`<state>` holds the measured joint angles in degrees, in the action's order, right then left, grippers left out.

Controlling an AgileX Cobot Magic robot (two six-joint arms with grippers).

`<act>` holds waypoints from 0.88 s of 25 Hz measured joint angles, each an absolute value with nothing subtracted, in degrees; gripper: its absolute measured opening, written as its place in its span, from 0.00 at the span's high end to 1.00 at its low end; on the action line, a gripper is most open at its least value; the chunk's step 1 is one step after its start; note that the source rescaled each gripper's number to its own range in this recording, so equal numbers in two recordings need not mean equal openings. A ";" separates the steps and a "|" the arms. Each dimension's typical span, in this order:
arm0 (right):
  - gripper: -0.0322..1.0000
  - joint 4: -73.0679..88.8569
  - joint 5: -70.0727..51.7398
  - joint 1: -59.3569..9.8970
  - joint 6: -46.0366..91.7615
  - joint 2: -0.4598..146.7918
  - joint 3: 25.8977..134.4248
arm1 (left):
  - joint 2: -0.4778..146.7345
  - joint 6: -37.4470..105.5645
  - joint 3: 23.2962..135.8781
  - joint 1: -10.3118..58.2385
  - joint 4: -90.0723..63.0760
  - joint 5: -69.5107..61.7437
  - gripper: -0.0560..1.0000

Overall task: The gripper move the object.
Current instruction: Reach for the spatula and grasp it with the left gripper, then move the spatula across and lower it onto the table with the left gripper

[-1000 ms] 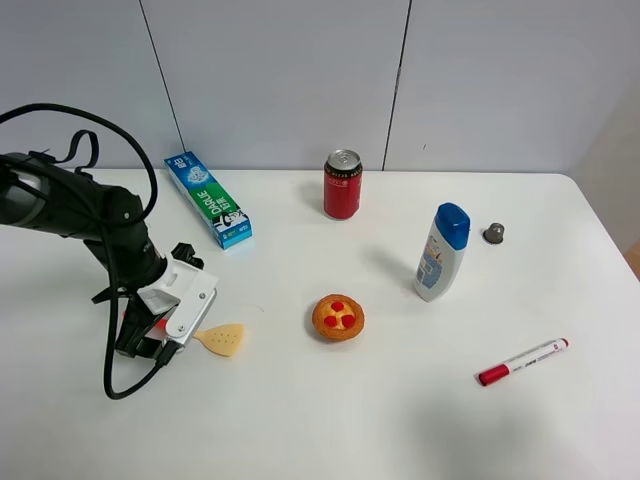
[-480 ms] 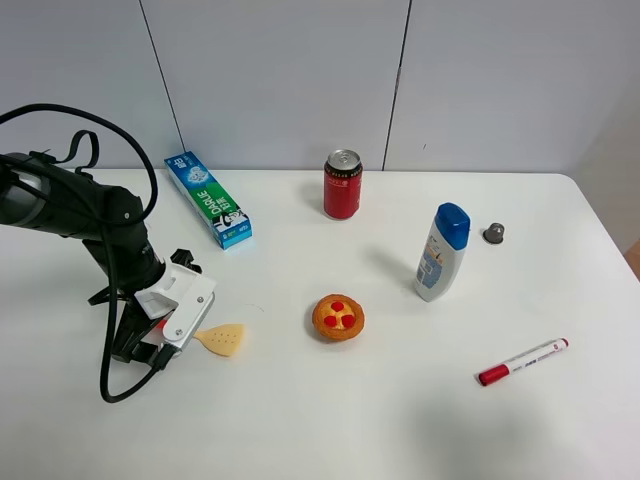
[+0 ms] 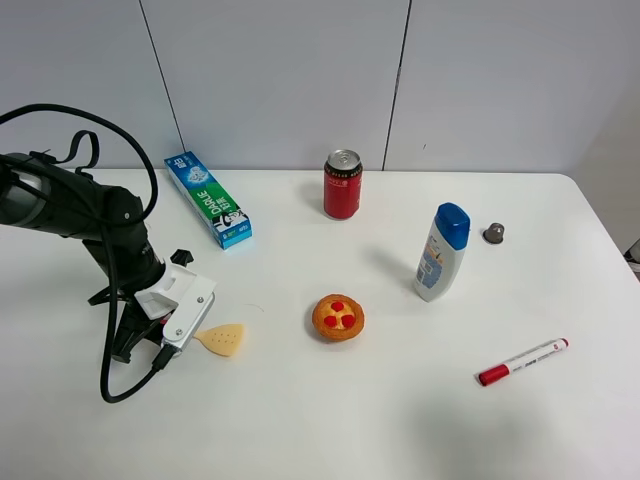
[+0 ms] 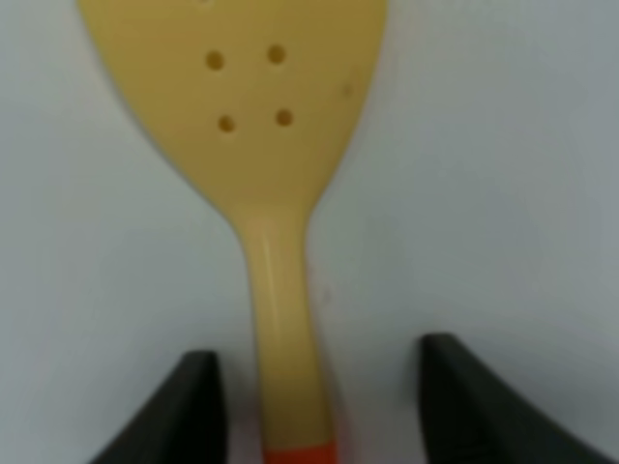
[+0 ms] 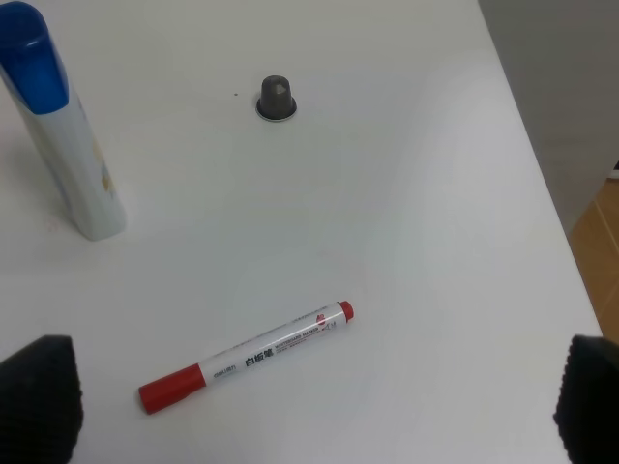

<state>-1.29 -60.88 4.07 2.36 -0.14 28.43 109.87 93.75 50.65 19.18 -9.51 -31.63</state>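
The toy spatula lies flat on the white table at the left; its tan perforated blade [image 3: 224,340] sticks out to the right of my left gripper [image 3: 176,334]. In the left wrist view the blade [image 4: 251,116] and tan neck fill the middle, and the orange-red handle starts at the frame edge. My left gripper [image 4: 314,411] is open, low over the table, with one black finger [image 4: 193,411] on each side of the handle and a gap to it on both sides. My right gripper [image 5: 314,406] is open and empty, above the table's right part.
A toothpaste box [image 3: 208,198] lies at the back left. A red can [image 3: 342,185], a toy tart [image 3: 338,316], a white bottle with a blue cap [image 3: 440,252], a small grey cap [image 3: 494,233] and a red-capped marker [image 3: 523,361] stand or lie to the right.
My left gripper has settled slightly over the spatula handle, so less of the red part shows from above. The blade has not moved.
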 joint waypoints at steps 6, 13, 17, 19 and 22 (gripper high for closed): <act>0.00 -1.29 -60.88 4.07 2.36 -0.14 28.43 | 110.18 93.75 50.77 19.18 -10.76 -31.57 0.94; 0.00 -1.29 -60.88 4.07 2.36 -0.14 28.43 | 108.92 93.46 50.83 19.18 -10.93 -31.14 0.94; 0.00 -1.29 -60.88 4.07 2.36 -0.14 28.43 | 105.51 93.46 53.17 19.18 -10.93 -30.98 0.94; 0.00 -1.29 -60.88 4.07 2.36 -0.14 28.43 | 104.59 93.45 55.57 19.18 -10.79 -30.68 0.94; 0.00 -1.29 -60.88 4.07 2.36 -0.14 28.43 | 104.40 93.45 60.47 19.18 -9.76 -30.38 0.94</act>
